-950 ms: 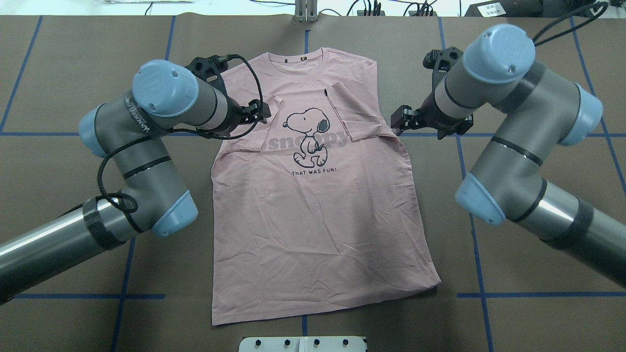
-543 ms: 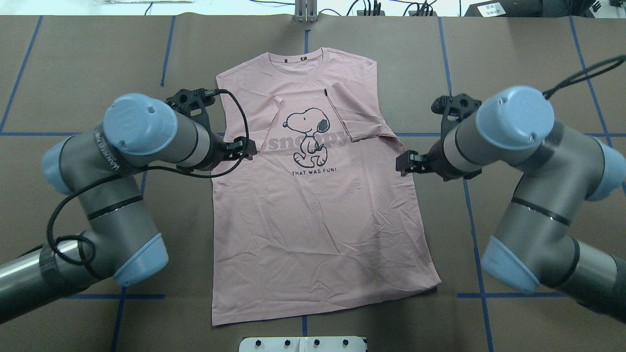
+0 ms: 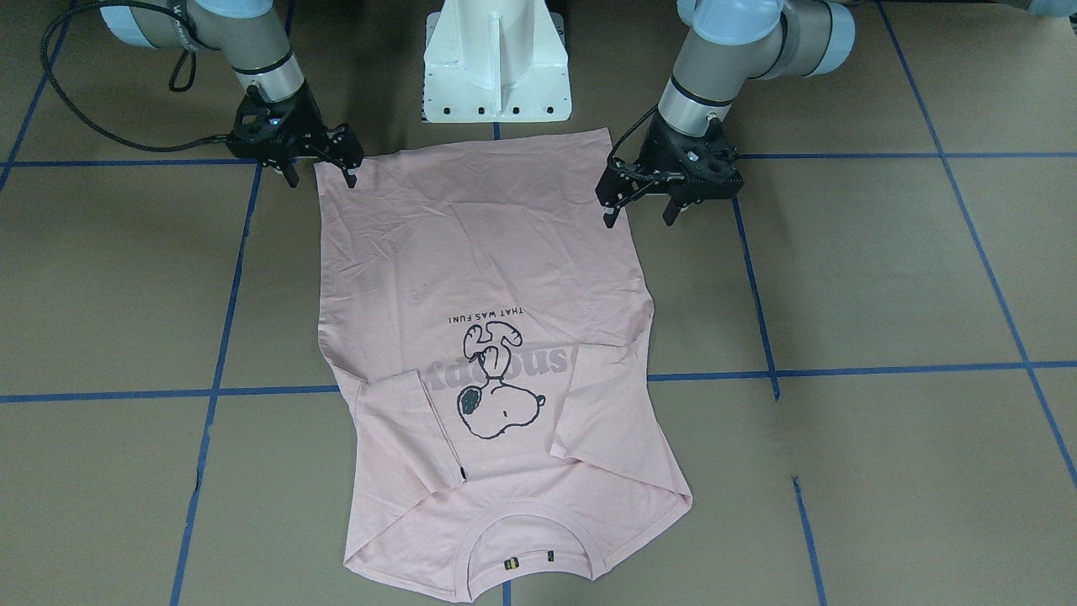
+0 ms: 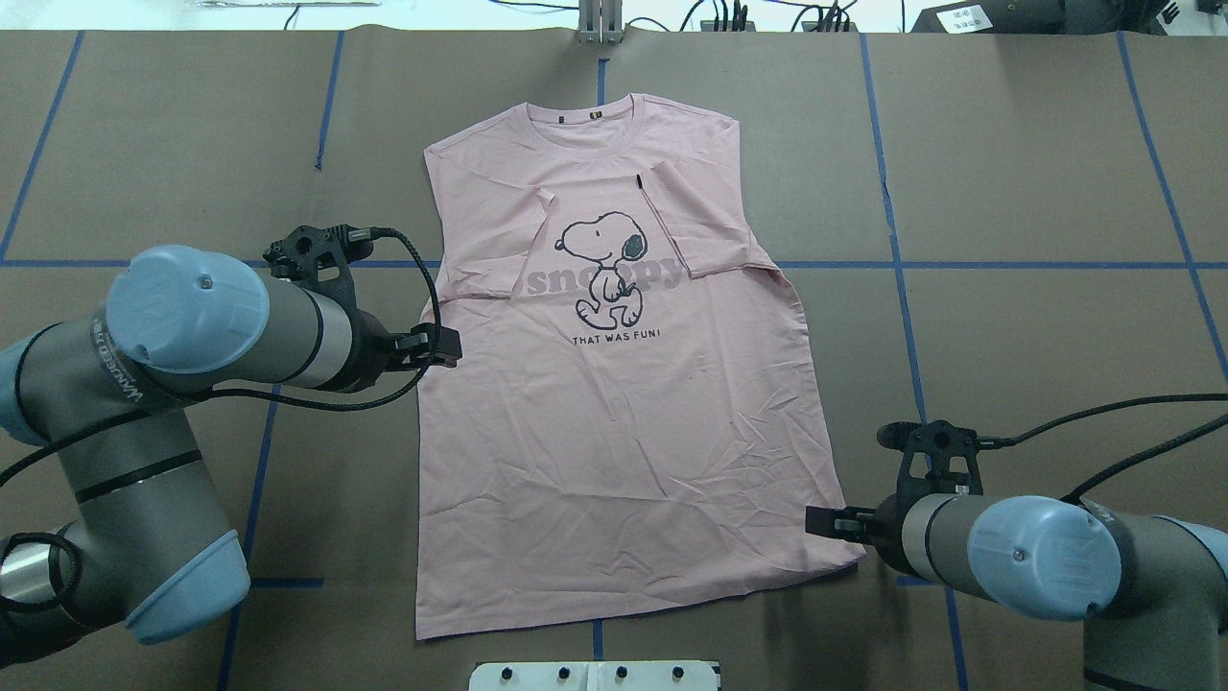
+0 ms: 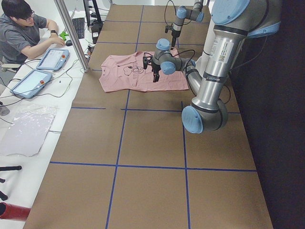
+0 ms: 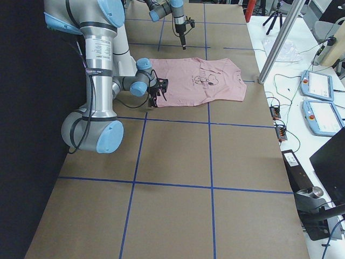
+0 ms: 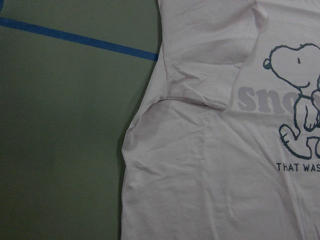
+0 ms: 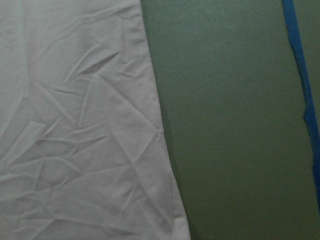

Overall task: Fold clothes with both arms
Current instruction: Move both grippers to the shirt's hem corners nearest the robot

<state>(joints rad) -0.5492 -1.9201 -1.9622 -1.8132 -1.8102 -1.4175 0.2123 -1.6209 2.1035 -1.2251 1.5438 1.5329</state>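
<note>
The pale pink T-shirt (image 4: pixel 614 432) lies flat, print up, collar at the far side, both sleeves folded inward onto the chest. It also shows in the front view (image 3: pixel 480 252). My left gripper (image 4: pixel 439 347) is open and empty, at the shirt's left side edge; in the front view (image 3: pixel 639 210) its fingers straddle that edge. My right gripper (image 4: pixel 827 523) is open and empty at the near right hem corner, seen also in the front view (image 3: pixel 320 172). The left wrist view shows the shirt's side edge and folded sleeve (image 7: pixel 200 95). The right wrist view shows the shirt's other side edge.
The white pedestal (image 3: pixel 496 67) stands just behind the hem. Blue tape lines (image 4: pixel 1007 264) cross the brown table. A metal post (image 4: pixel 600 24) is at the far edge. An operator (image 5: pixel 24 33) sits with tablets at the far side.
Both arms have swung back toward the robot along the shirt's sides. The right gripper went from the sleeve level to the hem corner; the left reached the mid side edge. The shirt has not moved.
</note>
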